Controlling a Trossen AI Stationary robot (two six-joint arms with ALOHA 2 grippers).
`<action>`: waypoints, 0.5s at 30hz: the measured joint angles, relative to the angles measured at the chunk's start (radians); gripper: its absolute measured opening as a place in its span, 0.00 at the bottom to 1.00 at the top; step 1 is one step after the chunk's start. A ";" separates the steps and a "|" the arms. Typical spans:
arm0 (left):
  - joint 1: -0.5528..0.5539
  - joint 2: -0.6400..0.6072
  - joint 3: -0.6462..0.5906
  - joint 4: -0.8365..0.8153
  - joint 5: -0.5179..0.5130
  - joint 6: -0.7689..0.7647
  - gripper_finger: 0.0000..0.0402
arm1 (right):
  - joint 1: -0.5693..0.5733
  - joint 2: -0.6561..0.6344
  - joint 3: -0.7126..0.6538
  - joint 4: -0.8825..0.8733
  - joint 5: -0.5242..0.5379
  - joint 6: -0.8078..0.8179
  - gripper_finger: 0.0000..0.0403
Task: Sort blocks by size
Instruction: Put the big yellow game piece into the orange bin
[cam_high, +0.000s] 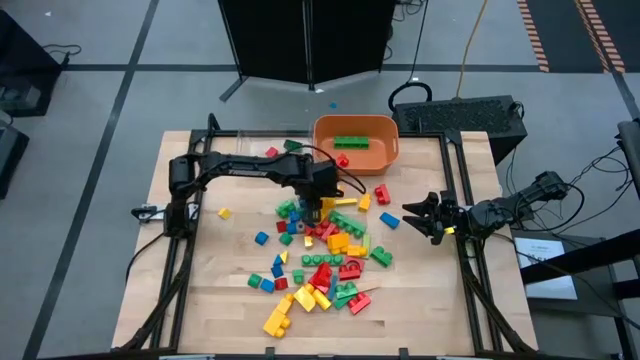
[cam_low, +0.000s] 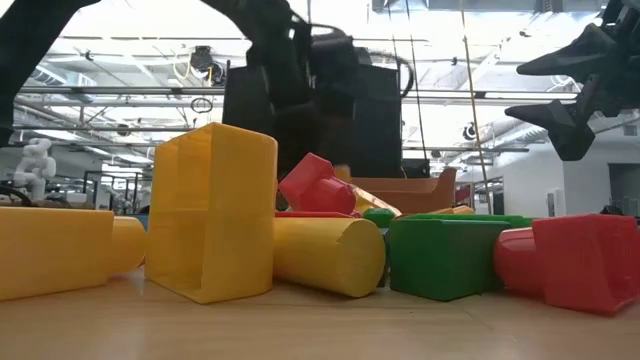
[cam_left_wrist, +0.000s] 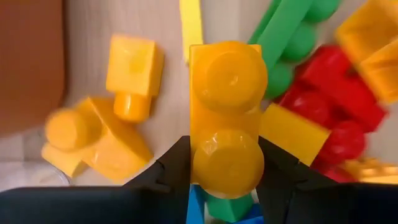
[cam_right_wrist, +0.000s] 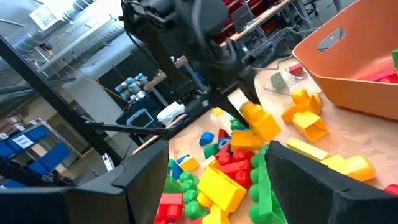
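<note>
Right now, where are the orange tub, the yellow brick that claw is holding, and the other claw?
orange tub (cam_high: 384, 152): high view, right rim.
yellow brick (cam_left_wrist: 227, 115): left wrist view, studded face.
right gripper (cam_high: 419, 216): high view, between fingertips.

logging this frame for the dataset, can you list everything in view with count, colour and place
blocks: dozens, red, yellow, green and blue, scattered over the middle of the table, thickest below the left gripper
yellow block: one, two studs, held between the left gripper's fingers above the pile
orange tub: one, at the far edge of the table, with a green block and a red block inside
clear tray: one, see-through, left of the tub at the far edge
table: one, pale wood with a dark frame
left gripper: dark, over the middle of the pile, shut on the yellow block
right gripper: dark, open, waiting at the table's right side
</note>
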 joint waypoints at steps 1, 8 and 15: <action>-0.003 0.000 0.024 -0.015 0.000 0.000 0.32 | 0.000 0.000 0.000 0.000 0.000 0.000 0.65; 0.007 -0.001 0.203 -0.012 -0.143 0.001 0.32 | 0.000 0.000 0.000 -0.001 0.000 0.000 0.65; 0.093 -0.003 0.263 0.226 -0.288 -0.007 0.32 | 0.000 0.000 0.000 -0.001 0.000 -0.001 0.65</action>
